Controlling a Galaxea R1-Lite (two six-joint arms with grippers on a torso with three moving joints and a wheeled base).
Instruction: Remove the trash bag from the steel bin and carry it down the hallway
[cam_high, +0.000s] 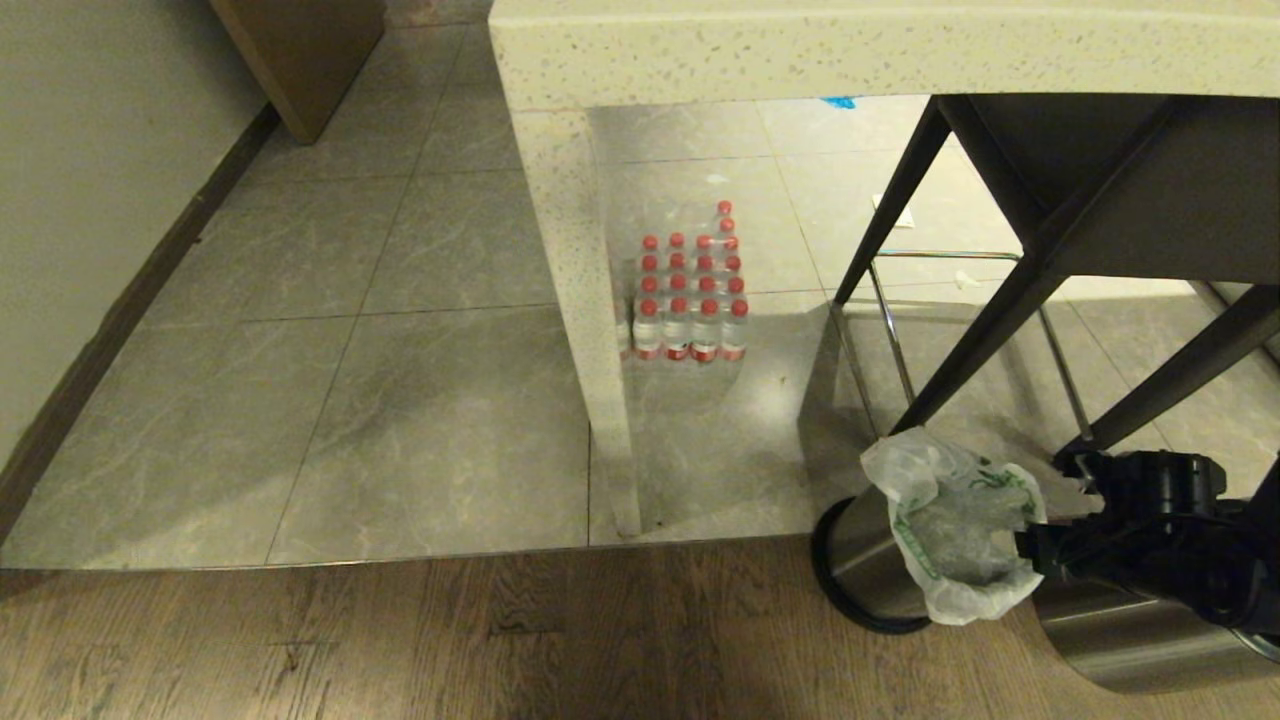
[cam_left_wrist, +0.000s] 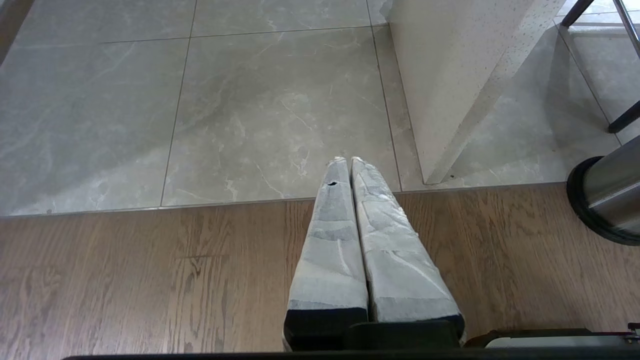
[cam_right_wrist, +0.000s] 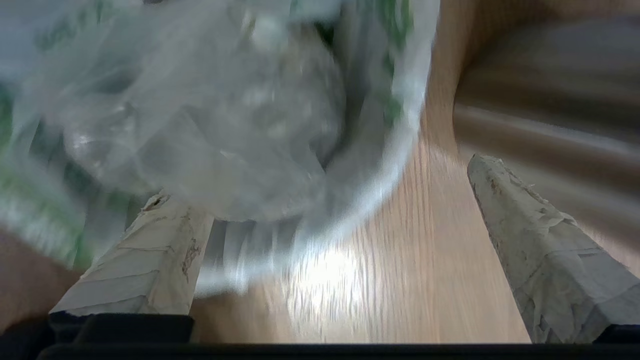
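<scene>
The steel bin, with a black ring, stands on the wood floor at the lower right, and its edge shows in the left wrist view. The trash bag, crinkly translucent white with green print, sits in the bin's mouth and drapes over it. My right gripper is open right beside the bag. In the right wrist view the fingers stand wide apart, and the bag fills the space ahead, its rim lying by one finger. Nothing is gripped. My left gripper hangs shut and empty over the floor, left of the bin.
A stone counter with its leg stands ahead, and a pack of red-capped water bottles sits under it. Dark furniture legs slant above the bin. A second steel cylinder lies under my right arm. A wall runs along the left.
</scene>
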